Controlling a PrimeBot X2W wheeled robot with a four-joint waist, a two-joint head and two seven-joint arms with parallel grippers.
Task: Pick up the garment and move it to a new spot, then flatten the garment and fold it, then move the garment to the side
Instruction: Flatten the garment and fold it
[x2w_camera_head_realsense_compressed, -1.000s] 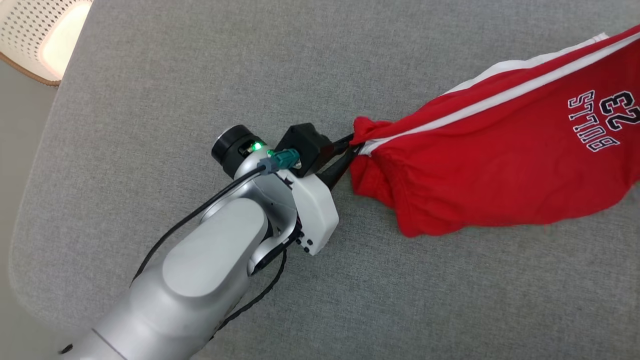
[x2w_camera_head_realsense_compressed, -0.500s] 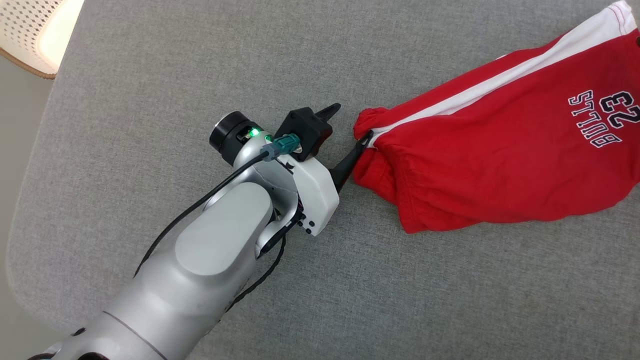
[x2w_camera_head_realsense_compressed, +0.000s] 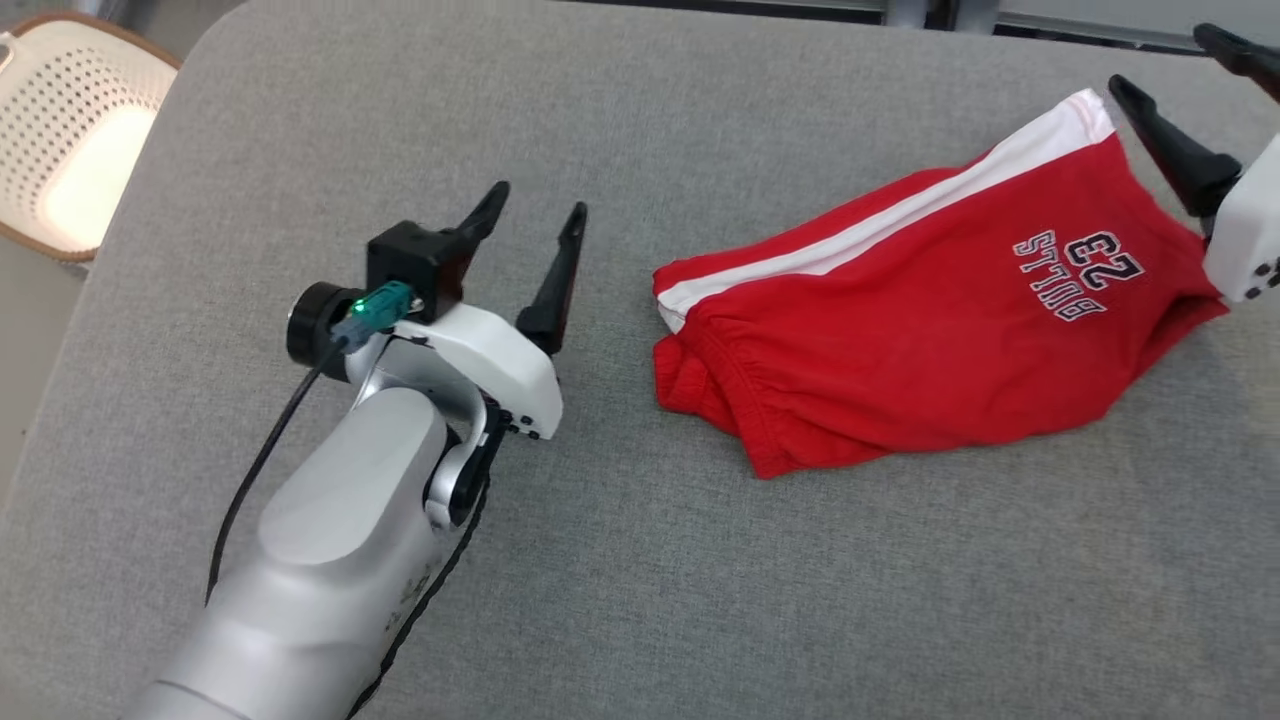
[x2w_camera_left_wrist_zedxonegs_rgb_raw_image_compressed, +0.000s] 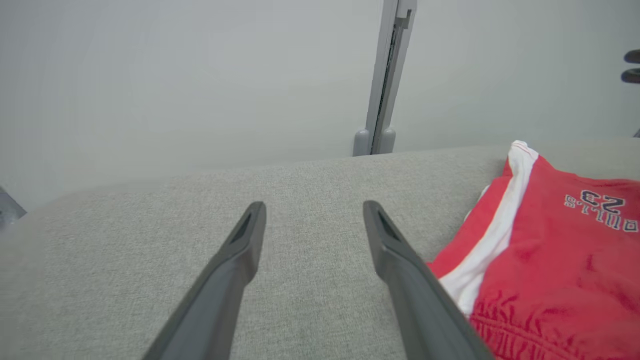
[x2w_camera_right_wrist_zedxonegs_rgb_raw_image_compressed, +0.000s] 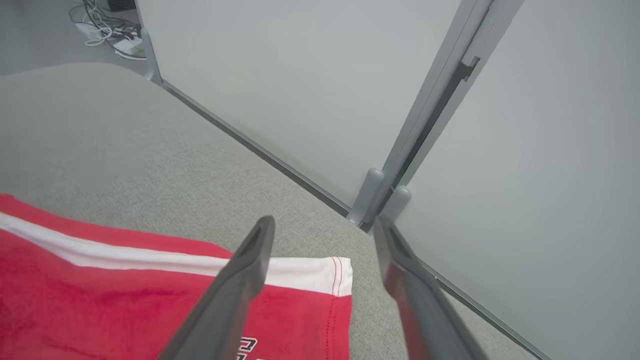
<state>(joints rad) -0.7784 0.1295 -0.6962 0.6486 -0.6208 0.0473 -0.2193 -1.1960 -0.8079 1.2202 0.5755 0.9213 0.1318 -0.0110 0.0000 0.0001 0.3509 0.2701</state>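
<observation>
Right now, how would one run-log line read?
red shorts: lying free on grey cushion, print up | left gripper: open, apart from waistband end | right gripper: open, at hem corner

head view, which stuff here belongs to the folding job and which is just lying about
Job in hand:
- red shorts, lying on the grey surface
- left end effector, open, beside the waistband, not touching
- right end effector, open, by the leg hem

Lying about:
- white perforated basket, off the surface's corner
- cables, beyond the surface's far edge
</observation>
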